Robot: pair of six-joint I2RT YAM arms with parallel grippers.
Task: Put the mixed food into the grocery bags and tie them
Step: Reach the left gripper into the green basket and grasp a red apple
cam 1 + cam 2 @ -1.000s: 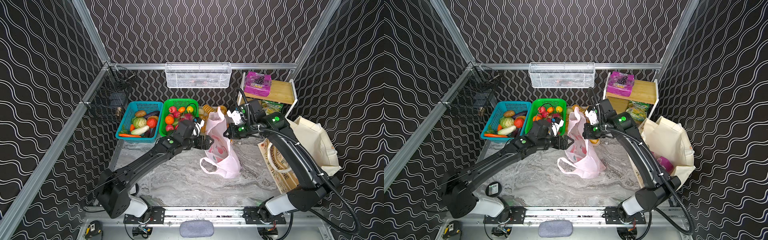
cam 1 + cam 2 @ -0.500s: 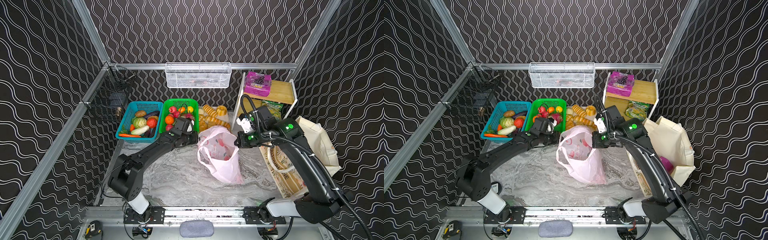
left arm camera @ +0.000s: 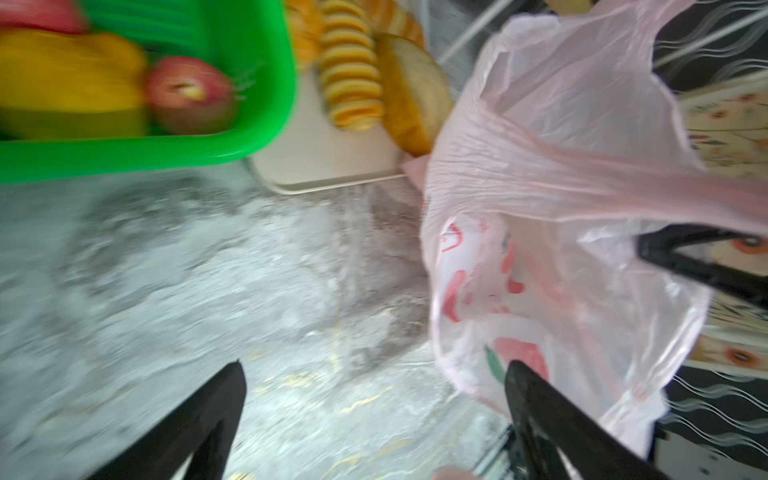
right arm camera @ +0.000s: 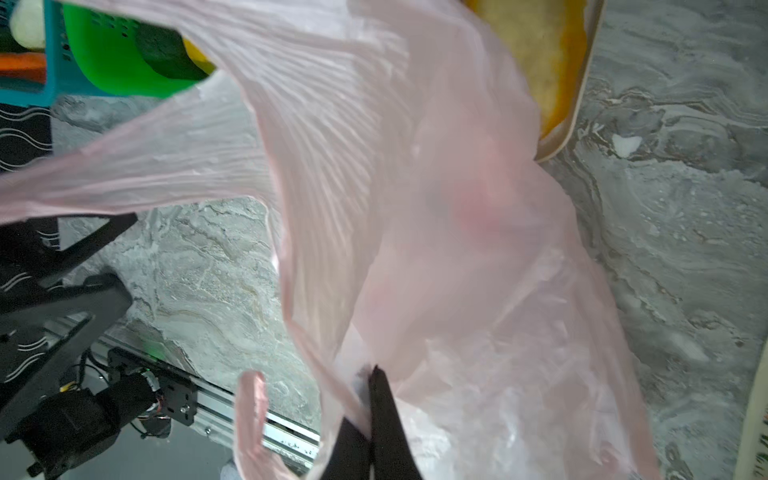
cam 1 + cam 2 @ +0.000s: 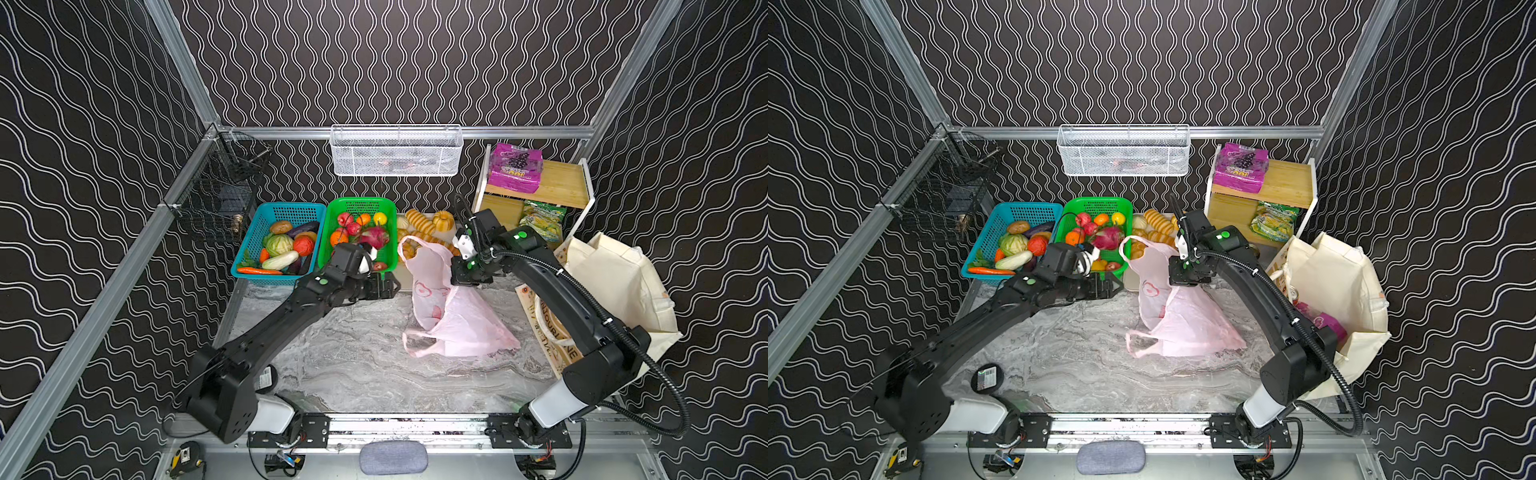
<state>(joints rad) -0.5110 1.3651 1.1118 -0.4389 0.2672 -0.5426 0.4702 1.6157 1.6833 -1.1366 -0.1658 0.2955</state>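
Pink carrier (image 5: 457, 324), mouth toward left pincer (image 5: 395, 286)

A thin pink plastic bag (image 5: 457, 328) lies on the marble bench (image 5: 340, 365). One side is lifted where the right jaws pinch its upper edge. The left jaws stand just beside the bag's raised edge, apart from it, in front of the green basket (image 5: 361, 205). A cream tote (image 5: 615, 282) stands at the right. A purple packet (image 5: 515, 168) sits on the wooden shelf (image 5: 557, 183) behind.
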